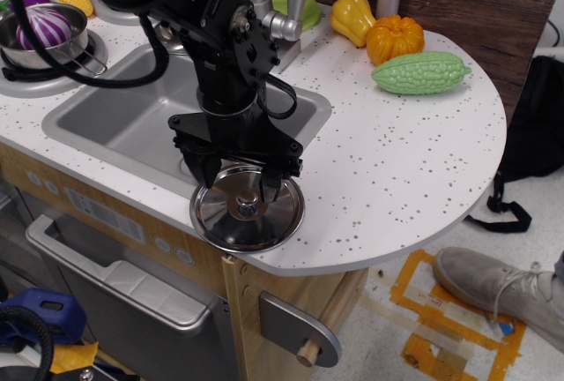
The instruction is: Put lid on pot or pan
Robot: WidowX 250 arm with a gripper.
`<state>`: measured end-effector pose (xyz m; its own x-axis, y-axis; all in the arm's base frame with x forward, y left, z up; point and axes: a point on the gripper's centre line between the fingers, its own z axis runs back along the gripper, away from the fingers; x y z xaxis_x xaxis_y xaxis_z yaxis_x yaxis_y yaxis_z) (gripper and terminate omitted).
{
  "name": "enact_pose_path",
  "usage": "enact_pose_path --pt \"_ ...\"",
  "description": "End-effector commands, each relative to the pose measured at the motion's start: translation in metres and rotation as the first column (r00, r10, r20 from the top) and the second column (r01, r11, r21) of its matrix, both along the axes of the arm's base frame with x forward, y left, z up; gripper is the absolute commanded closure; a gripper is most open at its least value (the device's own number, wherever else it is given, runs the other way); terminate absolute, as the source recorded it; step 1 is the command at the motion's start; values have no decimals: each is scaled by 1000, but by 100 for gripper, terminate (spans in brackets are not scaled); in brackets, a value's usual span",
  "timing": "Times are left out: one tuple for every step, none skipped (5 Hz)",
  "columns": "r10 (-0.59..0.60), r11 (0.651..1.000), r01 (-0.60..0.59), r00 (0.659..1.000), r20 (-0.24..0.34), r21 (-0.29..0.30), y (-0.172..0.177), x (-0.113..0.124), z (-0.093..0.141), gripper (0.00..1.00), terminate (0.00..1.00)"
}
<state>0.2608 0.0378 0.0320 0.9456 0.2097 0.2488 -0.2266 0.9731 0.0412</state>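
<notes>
White speckled worktop point(397, 160) holds a sink point(115, 121); shiny lid point(248, 209) sits at the front edge; black gripper point(251, 189) hangs right over its knob point(247, 208), fingers apart; steel pot point(40, 41) waits at the back left corner.

The white speckled counter point(397, 160) has a rounded right end and a grey sink point(115, 121) sunk into its left part. The lid point(248, 210) lies at the front edge, just right of the sink's near corner. Near the back sit a yellow pepper point(352, 18), an orange pumpkin point(395, 39) touching it, and a green bitter gourd point(420, 73) just in front.
</notes>
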Motion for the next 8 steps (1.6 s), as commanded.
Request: enact_pose_path --pt "0 1000 0 1000 0 0 0 0 0 0 0" --pt "-5 1000 5 1000 16 0 -2 2 -6 0 0" --pt "-5 1000 6 1000 30 -7 -2 2 -12 0 0" --pt "-7 1000 7 999 45 -15 0 4 -22 0 0" --pt "4 1000 -3 999 43 -11 1 5 -24 0 0" --pt "19 1000 -18 999 42 -13 1 6 -26 100 0" --pt "25 1000 -25 999 33 -5 -1 5 -23 100 0" --pt "25 1000 -25 999 28 -3 -2 5 -21 100 0"
